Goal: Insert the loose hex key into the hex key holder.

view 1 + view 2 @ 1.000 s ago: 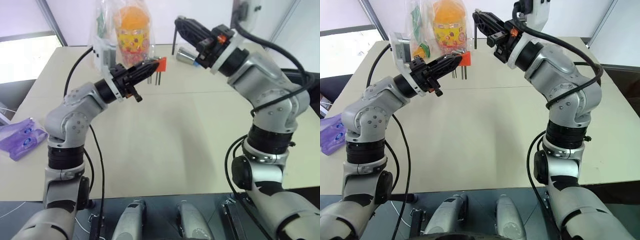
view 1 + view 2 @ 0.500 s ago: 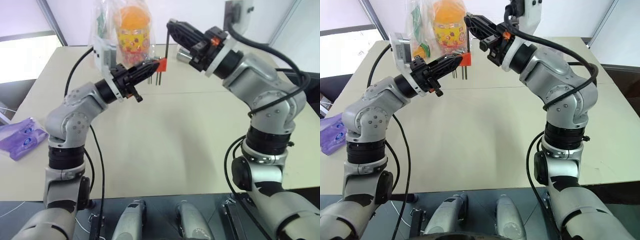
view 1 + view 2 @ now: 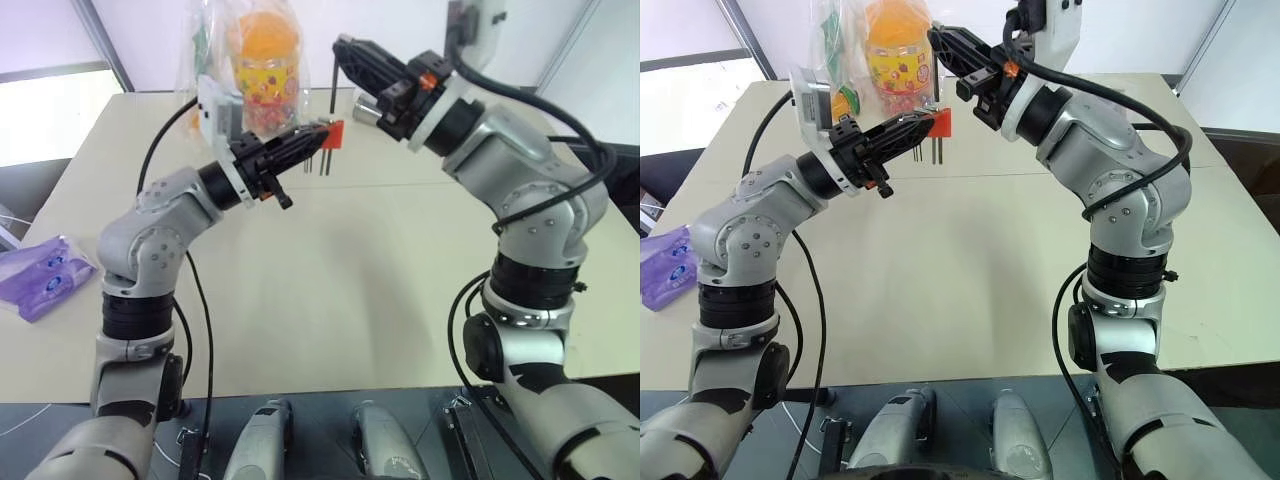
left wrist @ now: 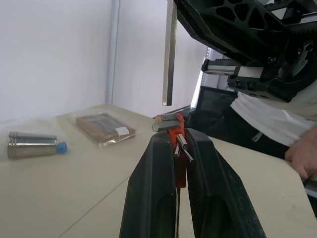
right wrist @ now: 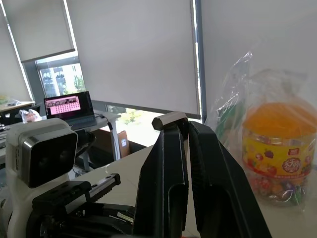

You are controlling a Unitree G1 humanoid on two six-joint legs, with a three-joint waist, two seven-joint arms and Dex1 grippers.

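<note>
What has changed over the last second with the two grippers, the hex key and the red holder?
The right gripper carried the loose hex key leftward, so it now hangs just above the hex key holder. The left gripper brought the holder a little to the right, toward the key. Both grips stayed shut on their parts. The key is not yet in the holder.

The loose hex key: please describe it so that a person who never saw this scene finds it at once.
Look above the far middle of the beige table, where the two grippers meet. The right gripper is shut on the loose hex key, a thin grey rod hanging straight down. The short dark keys beside it stick out of the red hex key holder in the left gripper.
</note>
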